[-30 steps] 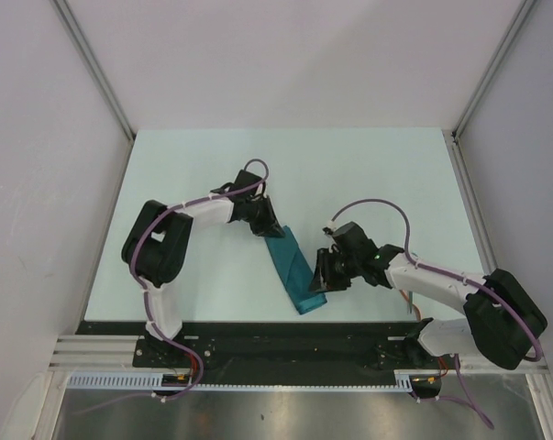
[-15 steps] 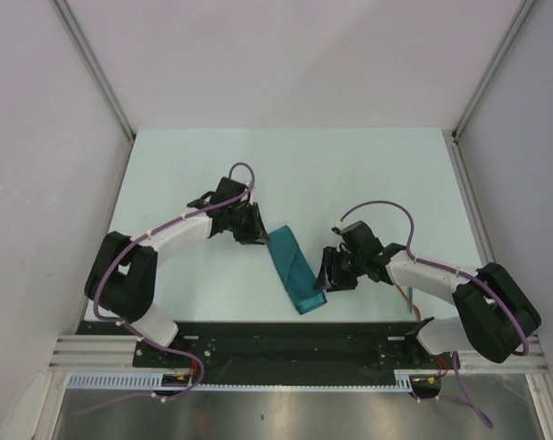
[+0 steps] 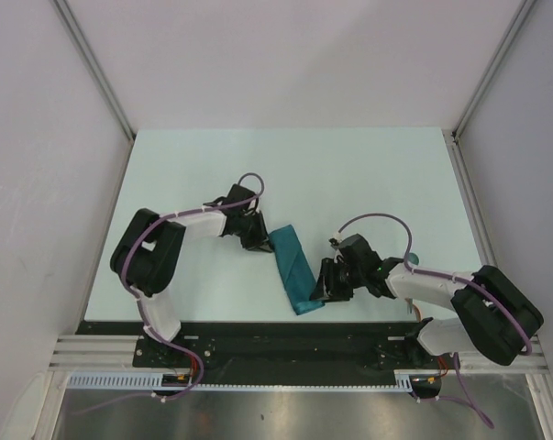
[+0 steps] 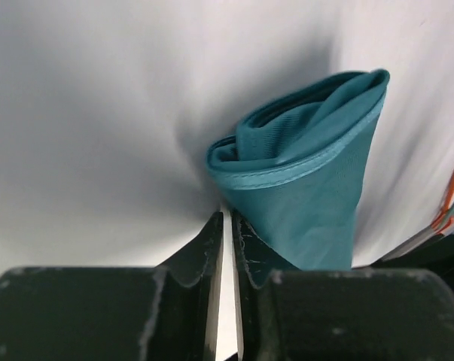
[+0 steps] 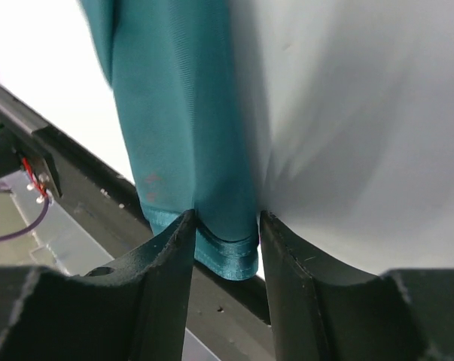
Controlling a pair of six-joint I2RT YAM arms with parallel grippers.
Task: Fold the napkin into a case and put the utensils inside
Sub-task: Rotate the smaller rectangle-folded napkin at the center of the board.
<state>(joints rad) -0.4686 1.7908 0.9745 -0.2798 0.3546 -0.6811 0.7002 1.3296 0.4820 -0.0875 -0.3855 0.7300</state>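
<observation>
Returned left gripper [image 3: 259, 242], nearly closed and empty, to napkin [image 3: 293, 266] upper end; right gripper [image 3: 321, 289] spread astride lower end; insertion pending.

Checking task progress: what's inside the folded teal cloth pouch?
The left wrist view looks into the open end of the long, narrow folded teal cloth pouch: only fabric layers around a dark gap show. Deeper inside is covered by the cloth itself.

Robot lab test cell: white table [image 3: 212, 156], plain panel walls [image 3: 285, 55], aluminium frame posts [image 3: 93, 69], black mounting rail [image 3: 285, 332], cable tray [image 3: 285, 385]
</observation>
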